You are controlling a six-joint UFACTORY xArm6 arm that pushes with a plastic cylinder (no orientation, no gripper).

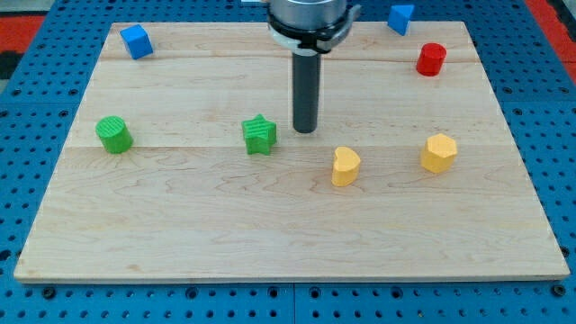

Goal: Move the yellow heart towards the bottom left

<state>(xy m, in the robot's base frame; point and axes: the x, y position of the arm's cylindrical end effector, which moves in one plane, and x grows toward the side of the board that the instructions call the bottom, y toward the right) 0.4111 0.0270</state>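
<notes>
The yellow heart (345, 166) lies on the wooden board (288, 234), a little right of the board's middle. My tip (306, 131) rests on the board above and to the left of the heart, with a small gap between them. A green star (259, 135) sits just to the left of my tip.
A yellow hexagonal block (438, 153) lies right of the heart. A green cylinder (114, 134) is at the view's left. A blue block (136, 41) is at the top left, a blue block (400, 18) and a red cylinder (431, 58) at the top right.
</notes>
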